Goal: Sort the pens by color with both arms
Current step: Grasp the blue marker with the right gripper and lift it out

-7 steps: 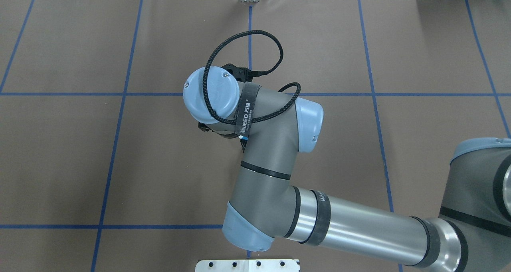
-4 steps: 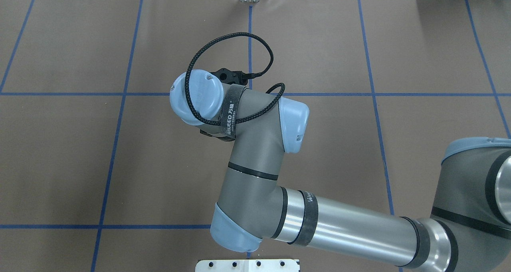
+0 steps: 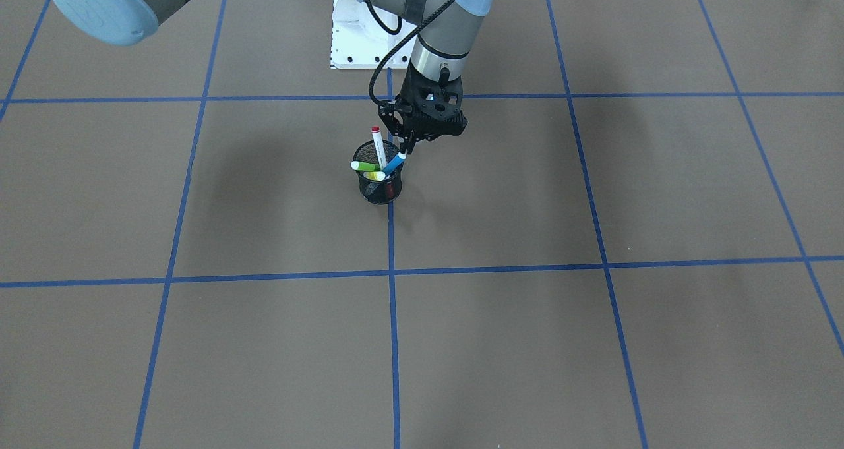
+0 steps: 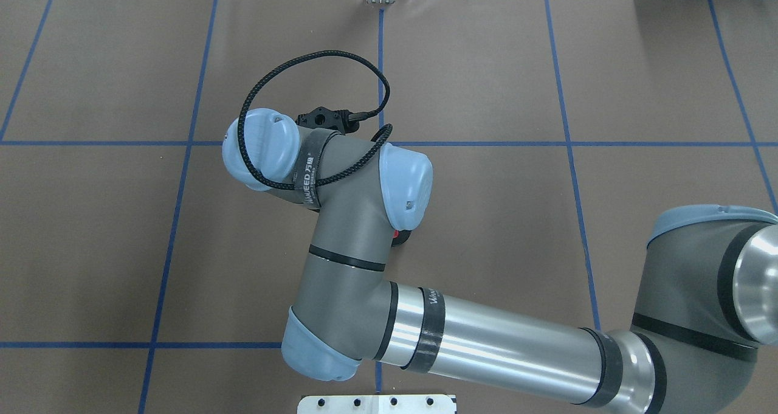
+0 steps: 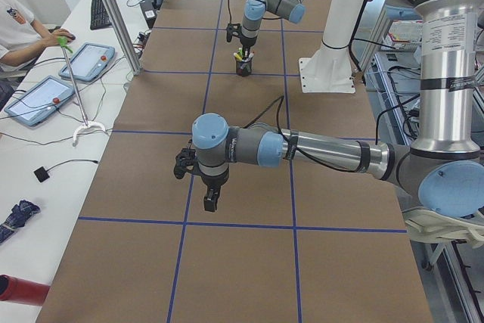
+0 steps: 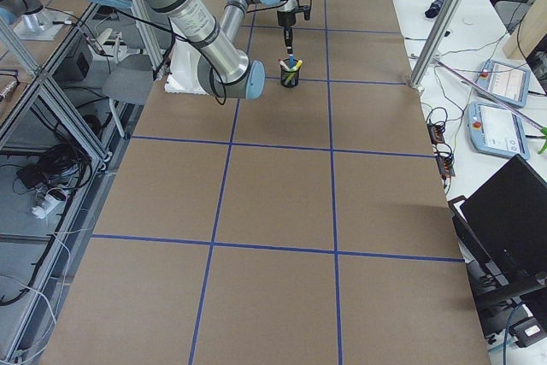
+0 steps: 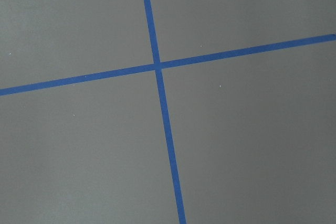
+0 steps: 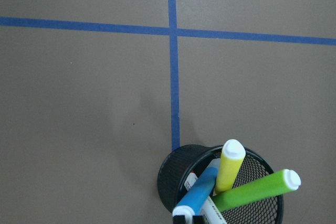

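Right gripper (image 3: 408,147) hangs just above the rim of the black mesh cup (image 3: 378,188), offset to the side the blue pen (image 3: 394,163) leans toward. All four pens are in the cup, none sorted yet.

Key relation: the blue pen's long axis runs from the cup floor up and out toward the gripper. Its pale top end sits right under the fingertips, touching or nearly so; can't tell which. In the right wrist view it is the pen at the bottom edge, i.e. closest to the gripper. The yellow pen (image 8: 229,166) and lime-green pen (image 8: 252,192) fan out beyond it. The white pen with the red cap (image 3: 378,147) stands more upright on the cup's side toward the gripper.

Right gripper state: closing, nearly shut. The fingers read as one dark point from the front.

Left gripper (image 5: 209,202) is well apart from the cup, hovering over bare bench (image 3: 593,343). Its wrist camera shows only a cross of blue tape lines (image 7: 157,66). Open or closed: can't tell.

My read: the right arm is the nearer one and blue is the pick. The grasp should close across the shaft near the top end, then pull along the pen's tilt so the cup doesn't tip.
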Controlling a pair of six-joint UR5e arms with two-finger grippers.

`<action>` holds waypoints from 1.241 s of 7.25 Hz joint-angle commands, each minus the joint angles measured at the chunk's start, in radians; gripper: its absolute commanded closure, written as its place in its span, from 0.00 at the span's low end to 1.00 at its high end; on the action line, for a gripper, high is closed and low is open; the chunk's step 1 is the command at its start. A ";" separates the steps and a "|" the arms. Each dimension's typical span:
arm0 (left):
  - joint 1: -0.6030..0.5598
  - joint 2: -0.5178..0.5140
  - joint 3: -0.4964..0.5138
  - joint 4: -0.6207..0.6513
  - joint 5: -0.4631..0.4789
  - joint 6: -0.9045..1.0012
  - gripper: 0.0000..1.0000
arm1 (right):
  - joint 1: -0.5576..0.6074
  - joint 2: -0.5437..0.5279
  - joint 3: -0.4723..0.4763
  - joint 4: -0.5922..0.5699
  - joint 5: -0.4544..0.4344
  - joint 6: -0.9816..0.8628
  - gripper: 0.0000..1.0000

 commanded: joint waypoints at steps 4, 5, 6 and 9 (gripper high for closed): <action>0.000 0.000 -0.001 -0.002 0.000 0.000 0.00 | -0.002 0.030 -0.063 -0.045 -0.023 -0.016 0.04; 0.000 0.000 -0.003 -0.002 -0.002 -0.002 0.00 | -0.002 0.030 -0.083 -0.046 -0.028 -0.016 0.16; 0.000 0.000 -0.001 -0.003 -0.020 -0.002 0.00 | -0.002 0.040 -0.104 -0.046 -0.034 -0.018 0.37; 0.000 0.002 0.000 -0.003 -0.026 -0.002 0.00 | -0.001 0.033 -0.092 -0.068 -0.034 -0.019 0.87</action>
